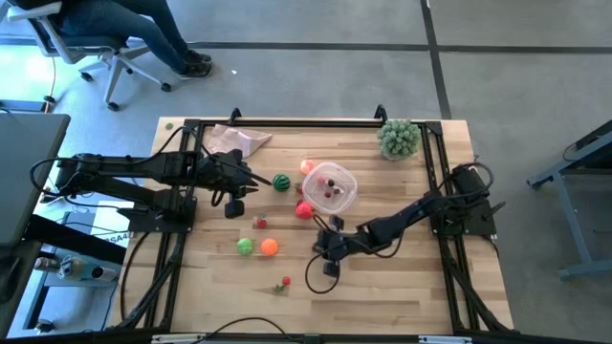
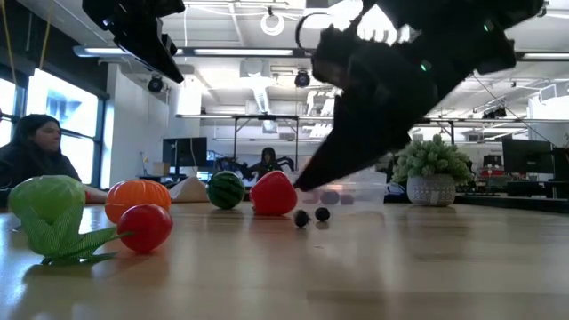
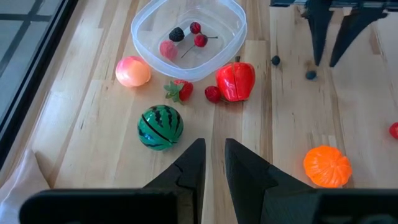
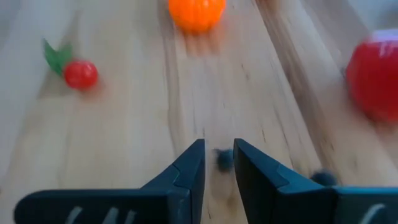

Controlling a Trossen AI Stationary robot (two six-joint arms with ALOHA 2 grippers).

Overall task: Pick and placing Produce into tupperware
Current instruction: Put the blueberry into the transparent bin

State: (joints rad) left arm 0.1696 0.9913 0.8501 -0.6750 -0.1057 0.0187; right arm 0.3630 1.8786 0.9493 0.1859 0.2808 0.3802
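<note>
The clear tupperware [image 3: 140, 43] [image 1: 346, 196] holds a dark berry, cherries and a pink piece. Beside it on the wood lie a striped green ball [image 3: 160, 127], a red piece [image 3: 236, 81], a peach ball [image 3: 132, 71], a strawberry [image 3: 180, 91], an orange ball [image 1: 270, 246] and a green ball [image 1: 246, 247]. Two tiny dark berries [image 3: 311, 74] [image 3: 275, 60] lie near the red piece. My right gripper [image 4: 219, 155] [image 3: 324, 62] is mostly shut, slanting down over one berry [image 4: 224, 158], a finger on either side and not touching. My left gripper [image 3: 214, 152] [image 1: 256, 182] hovers open with a narrow gap above the striped ball.
A bushy pale-green plant [image 1: 399, 139] stands at the far right corner and a beige cloth [image 1: 239, 140] lies at the far edge. Small red pieces with green leaves [image 1: 285, 282] [image 1: 260, 223] lie nearer. A person sits beyond the far left corner [image 1: 143, 29].
</note>
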